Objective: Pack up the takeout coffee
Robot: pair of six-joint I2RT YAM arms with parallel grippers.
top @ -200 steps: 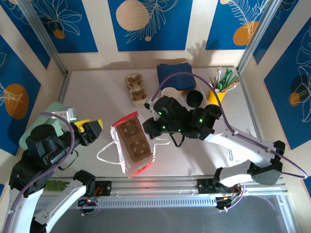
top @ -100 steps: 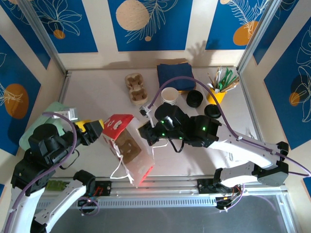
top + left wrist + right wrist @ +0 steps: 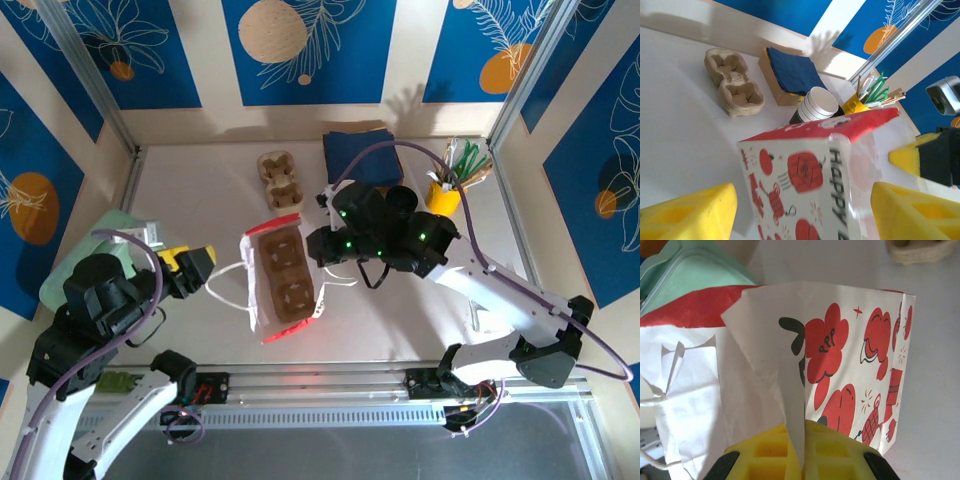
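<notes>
A white paper bag with red prints (image 3: 258,300) stands at the table's middle, mouth up, with a brown two-cup carrier (image 3: 285,280) inside it. My right gripper (image 3: 318,252) is shut on a fold of the bag's rim (image 3: 804,405), its yellow fingers (image 3: 765,455) pinching the paper. My left gripper (image 3: 192,262) is open to the bag's left. In the left wrist view the bag (image 3: 810,165) sits between its yellow fingers (image 3: 690,215), not touching either. The stack of white-rimmed paper cups (image 3: 818,104) stands upright behind the bag.
A spare cardboard carrier (image 3: 280,182) and folded navy napkins (image 3: 360,155) lie at the back. The yellow cup of stirrers (image 3: 445,192) and black lids (image 3: 402,200) are at the back right. A green lidded container (image 3: 690,280) sits at the left.
Half a second ago the bag was tipped toward the left gripper, showing its red side. The right gripper has since drawn the rim back to the right, and the mouth faces up again.
</notes>
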